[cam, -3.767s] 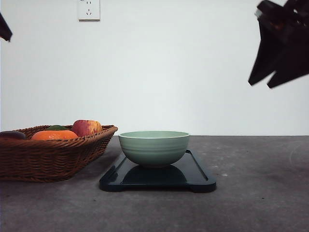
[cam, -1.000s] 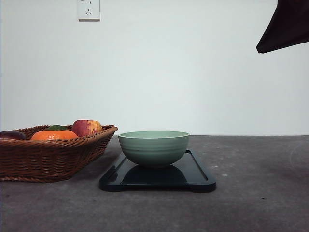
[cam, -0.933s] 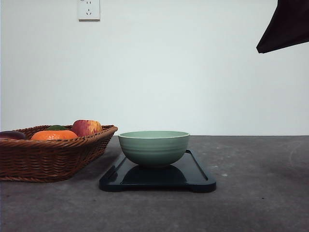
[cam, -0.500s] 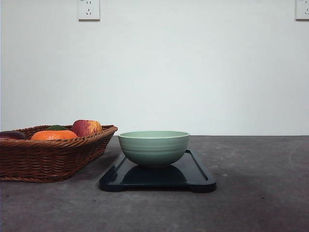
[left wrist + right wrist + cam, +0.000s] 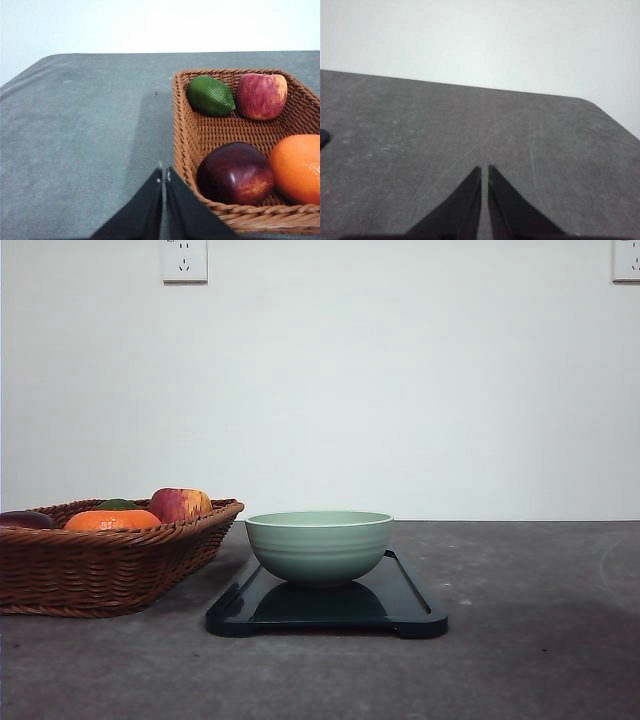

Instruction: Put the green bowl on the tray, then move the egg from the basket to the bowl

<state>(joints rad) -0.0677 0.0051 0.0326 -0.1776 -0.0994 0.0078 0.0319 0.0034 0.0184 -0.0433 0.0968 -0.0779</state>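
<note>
Grey matte tabletop (image 5: 540,640), bearing wicker basket (image 5: 110,565) beside dark rectangular tray (image 5: 400,610).

The green bowl (image 5: 319,546) sits upright on the tray (image 5: 400,602), toward the tray's far end, its dark reflection pooled on the glossy surface beneath it. The tray lies flat on the grey desk (image 5: 530,640). At nine o'clock from the bowl, just beside the tray, rests the basket (image 5: 110,562), and over its rim peek an orange (image 5: 111,520), a red apple (image 5: 180,504), something green (image 5: 117,504) and a dark fruit (image 5: 24,519). On the white wall, wall sockets sit at eleven o'clock (image 5: 184,260) and one o'clock (image 5: 626,260).
</note>
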